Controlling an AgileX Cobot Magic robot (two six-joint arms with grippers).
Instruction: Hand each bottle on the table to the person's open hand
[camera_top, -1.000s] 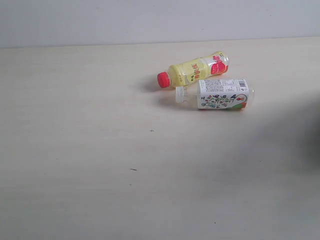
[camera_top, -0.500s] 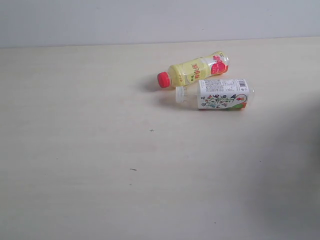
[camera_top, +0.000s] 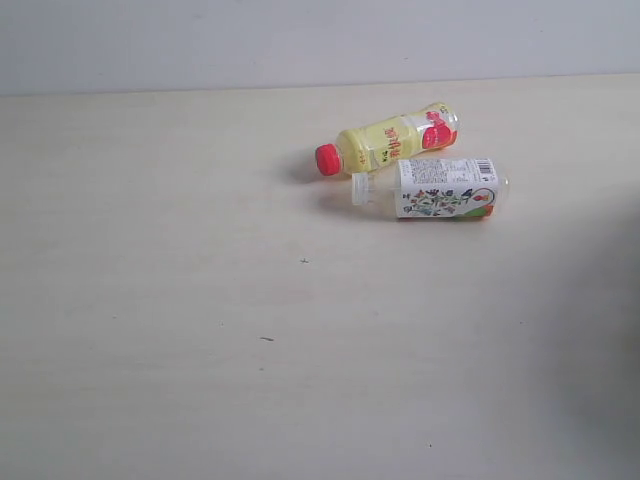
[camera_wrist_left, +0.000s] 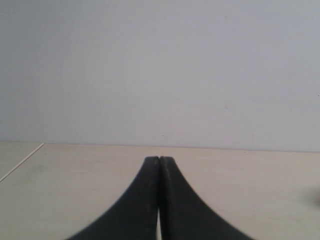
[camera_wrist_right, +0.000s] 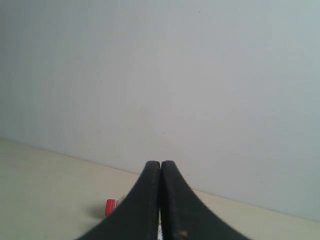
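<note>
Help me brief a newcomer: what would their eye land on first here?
Two bottles lie on their sides on the pale beige table, right of centre: a yellow plastic bottle with a red cap, and nearer the camera a white plastic bottle with a floral label. The black left gripper and right gripper are shut, holding nothing.

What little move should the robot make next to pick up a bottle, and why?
Probably open the right claw and reach toward the floral-label bottle. That claw and the left claw are shut and empty, and that bottle lies on its side on the right of the table, beside the yellow bottle.
</note>
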